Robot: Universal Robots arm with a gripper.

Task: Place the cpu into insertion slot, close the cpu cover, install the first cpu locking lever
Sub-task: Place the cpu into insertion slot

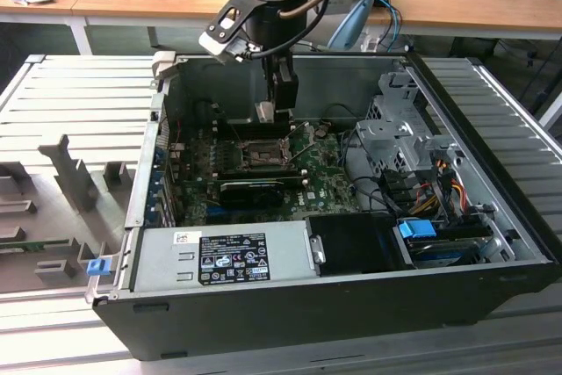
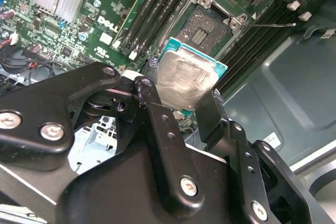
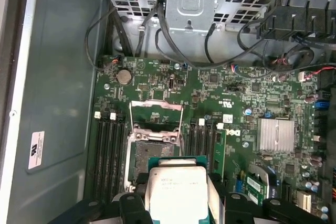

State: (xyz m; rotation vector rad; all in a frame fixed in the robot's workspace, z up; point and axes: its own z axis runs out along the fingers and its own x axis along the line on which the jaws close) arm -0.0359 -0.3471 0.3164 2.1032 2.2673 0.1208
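Note:
My gripper (image 1: 267,113) hangs inside the open computer case, shut on the cpu (image 1: 264,111). In both wrist views the cpu (image 2: 186,80) (image 3: 178,190) shows a pale metallic face with a teal edge, clamped between the two black fingers (image 2: 210,111). It floats tilted a little above the board, beside the insertion slot (image 3: 152,153) (image 2: 210,27) (image 1: 255,154), which lies bare. The cpu cover (image 3: 156,109) stands flipped open at the slot's far edge. A thin wire locking lever (image 3: 181,124) is raised alongside the slot.
Black memory slots (image 3: 107,150) flank the socket on both sides. A memory module lies just in front of it, a silver heatsink (image 3: 275,135) nearby. The power supply (image 1: 219,256), drive cage (image 1: 395,129) and cables (image 1: 430,186) crowd the case.

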